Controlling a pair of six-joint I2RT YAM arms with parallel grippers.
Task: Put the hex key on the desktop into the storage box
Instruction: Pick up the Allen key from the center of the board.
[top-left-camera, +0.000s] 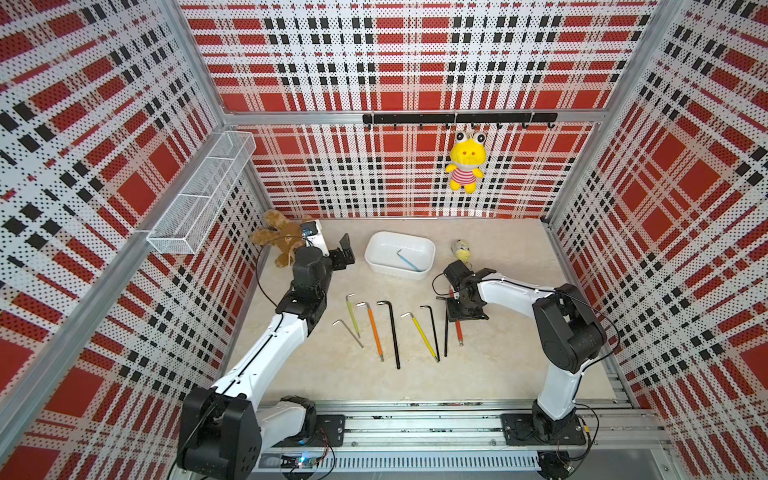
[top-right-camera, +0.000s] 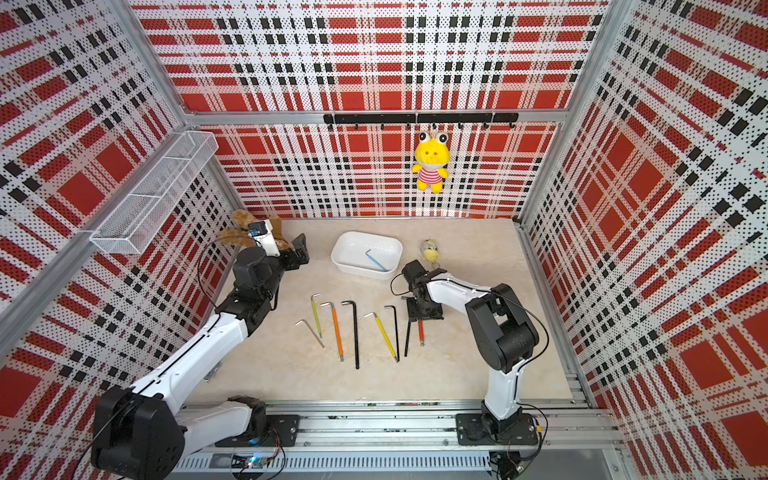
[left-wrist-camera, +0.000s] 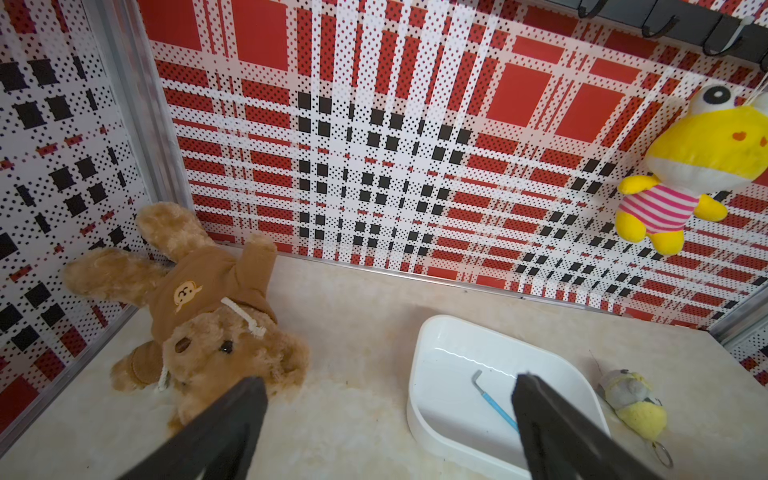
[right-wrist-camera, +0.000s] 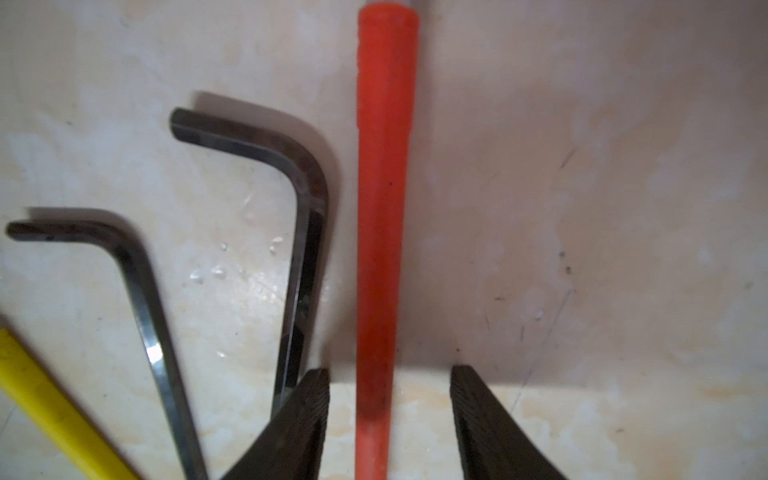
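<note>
Right claw (right-wrist-camera: 388, 374) is down low on the tabletop (top-left-camera: 498, 353), jaws partly spread and straddling the red hex key (right-wrist-camera: 384, 208). There's a gap on each side of the shaft, neither pad is touching, and nothing is gripped. The red hex key lies flat on the tabletop at the right arm's end of a fanned-out row of keys. Just beside it is a black hex key (right-wrist-camera: 307, 249), its bent end pointing away from the red one. One dark fingertip sits right at that black shaft. Further along come a second black hex key (right-wrist-camera: 145, 311) and a yellow hex key (right-wrist-camera: 41, 399).

Over on the other side, the left claw (left-wrist-camera: 388, 380) is spread wide and empty, between the teddy bear (left-wrist-camera: 208, 324) and the box (top-left-camera: 395, 272). The box stands on the far middle of the tabletop, well apart from the row. One blue hex key (left-wrist-camera: 496, 405) lies on its floor. A small yellow toy (top-left-camera: 461, 250) lies near the box, on the right arm's side.
</note>
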